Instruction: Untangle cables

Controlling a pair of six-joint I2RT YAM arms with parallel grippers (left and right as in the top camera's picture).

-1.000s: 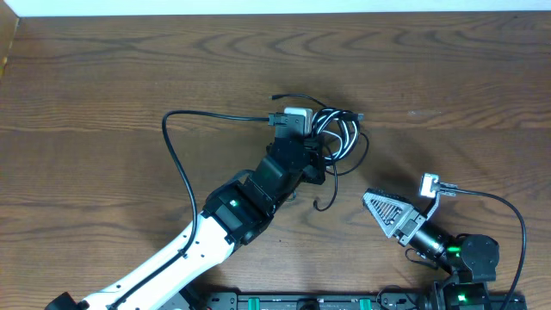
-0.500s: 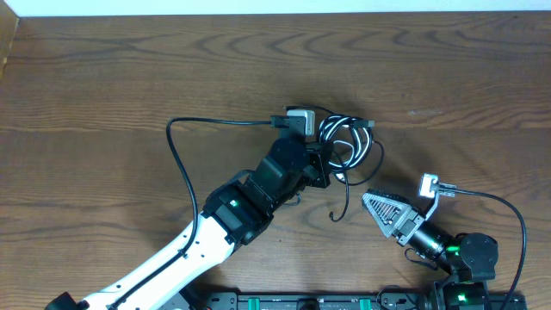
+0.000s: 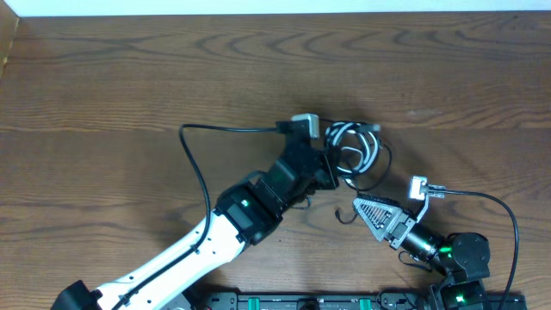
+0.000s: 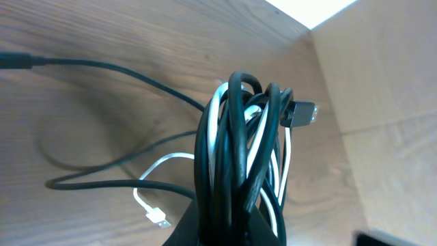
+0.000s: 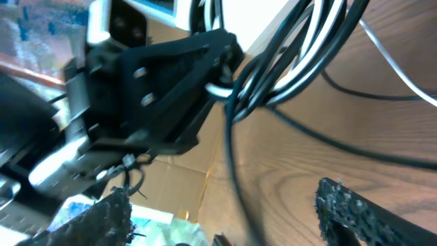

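Observation:
The cables (image 3: 357, 148) are a tangled bundle of thin black cords and one white cord, right of the table's centre. My left gripper (image 3: 331, 168) is shut on the bundle and holds it up. The left wrist view shows the bundle (image 4: 239, 143) rising from the jaws (image 4: 235, 229), with a black plug (image 4: 300, 113) at the right and a white plug (image 4: 158, 219) hanging above the wood. A loose black cord end (image 3: 346, 209) hangs toward my right gripper (image 3: 368, 211), which is open. In the right wrist view that cord (image 5: 233, 171) runs between the open fingers (image 5: 229, 215).
The wooden table (image 3: 129, 69) stretches far to the left and back. A thicker black cord fixed to the left arm (image 3: 194, 164) loops out to the left. The right arm's own cord (image 3: 508, 215) arcs at the far right.
My left gripper has carried the bundle to the right, and the hanging black cord end came with it. My right gripper has moved slightly left toward that cord end.

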